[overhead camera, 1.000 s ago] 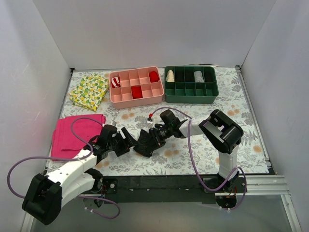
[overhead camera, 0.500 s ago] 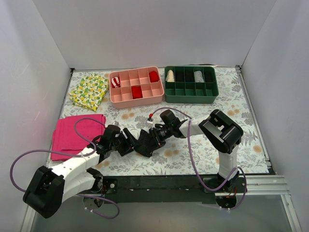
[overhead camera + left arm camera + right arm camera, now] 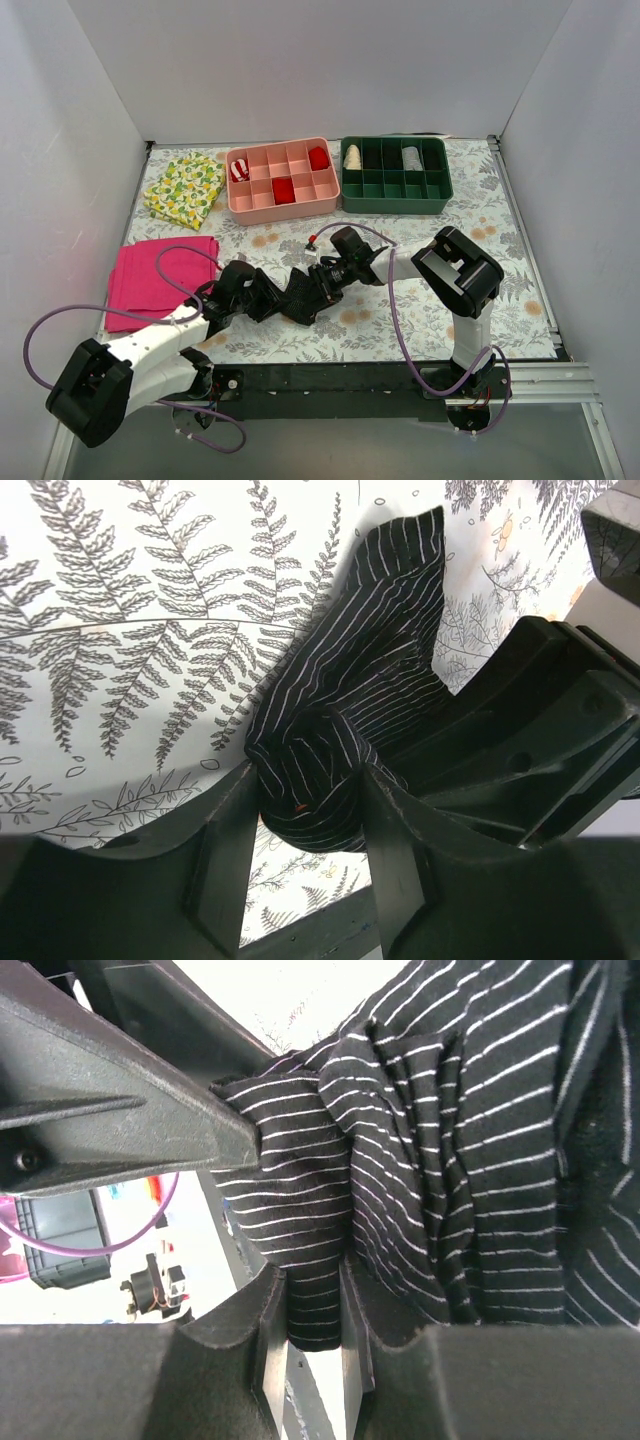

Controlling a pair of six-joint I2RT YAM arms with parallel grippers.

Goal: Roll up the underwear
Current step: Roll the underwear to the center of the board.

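Left fingers (image 3: pixel 268 299) lie low on the bench (image 3: pixel 500 270), just right of a folded magenta cloth (image 3: pixel 150 280) that has a purple cable looped across it. They are grasping one bunched end of the underwear (image 3: pixel 300 297). In the left wrist view, the dark fabric with thin white stripes fills the gap between the two fingers and touches both.

The underwear lies crumpled on the fern-printed bench, near the front edge and about midway across, spanning the space between the two arms.

Right fingers (image 3: pixel 325 285) meet it from the other side. In the right wrist view, a narrow fold of the striped fabric is clenched tightly between them, and the rest of the garment is gathered in pleats beyond.

Along the back of the bench, from left to right:
- a yellow lemon-print cloth (image 3: pixel 184 188)
- a pink divided tray (image 3: pixel 262 206) holding two red rolls and one red-and-white roll
- a green divided tray (image 3: pixel 395 205) with a cream, a black and a pale grey roll in its back row
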